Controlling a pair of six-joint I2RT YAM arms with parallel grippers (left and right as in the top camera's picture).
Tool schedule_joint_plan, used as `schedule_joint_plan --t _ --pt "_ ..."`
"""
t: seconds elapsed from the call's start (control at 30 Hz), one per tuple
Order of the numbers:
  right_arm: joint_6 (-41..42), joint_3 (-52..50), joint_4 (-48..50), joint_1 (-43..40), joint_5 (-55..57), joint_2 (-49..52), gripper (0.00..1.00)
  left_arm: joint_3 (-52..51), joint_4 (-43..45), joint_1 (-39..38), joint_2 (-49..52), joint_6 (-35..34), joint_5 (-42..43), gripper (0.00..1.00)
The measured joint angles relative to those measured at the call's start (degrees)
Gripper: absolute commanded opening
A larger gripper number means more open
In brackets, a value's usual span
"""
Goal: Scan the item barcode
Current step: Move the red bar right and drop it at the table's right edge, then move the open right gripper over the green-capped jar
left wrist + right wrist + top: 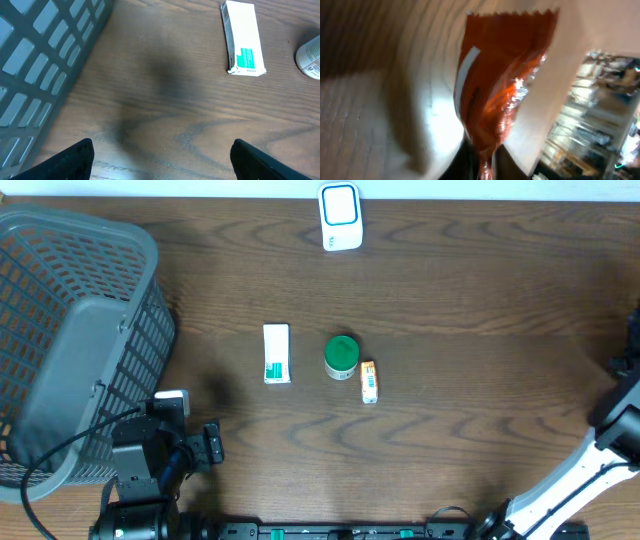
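Grey plastic basket (70,340) fills the far left of the wooden surface (480,400). Just beside it the left gripper (162,167) hovers with its 2 fingers wide apart and nothing between them. Near the middle lie a white-and-green box (276,353), a green-lidded jar (341,356) and a small orange stick (369,381), with the white scanner (340,217) at the far edge. On the right, an orange-red foil packet (500,90) has its lower end between the right gripper's (484,167) dark fingers. They clamp it.

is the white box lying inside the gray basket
No, the white box lies on the table, outside the basket.
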Motion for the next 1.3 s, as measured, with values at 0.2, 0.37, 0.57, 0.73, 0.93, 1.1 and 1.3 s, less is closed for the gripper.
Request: schedule_joint_plan --t 0.2,0.37,0.57,0.73,0.93,1.1,1.3 --pt "-5.75 4.13 -1.66 1.57 -11.85 -0.5 0.99 0.0 0.0 0.0 0.0 0.0 0.0 0.88" --pt "-6.88 7.21 -2.89 7.04 -20.61 -5.16 0.99 0.0 0.0 0.0 0.0 0.0 0.0 0.88" --pt "-7.06 8.2 -6.43 18.47 -33.2 -13.55 0.99 0.0 -0.02 0.0 0.0 0.0 0.0 0.88" --pt "-7.21 8.48 -6.51 28.79 -45.81 -15.15 0.13 0.0 -0.02 0.0 0.0 0.0 0.0 0.88" --pt "3.85 8.44 -4.48 39.58 -50.56 -14.97 0.23 0.0 -0.02 0.0 0.0 0.0 0.0 0.87" --pt "8.37 8.44 -4.09 48.7 -50.16 -14.53 0.99 0.0 -0.02 0.0 0.0 0.0 0.0 0.88" --pt "5.81 8.44 -1.6 62.18 -41.97 -14.08 0.99 0.0 -0.02 0.0 0.0 0.0 0.0 0.88"
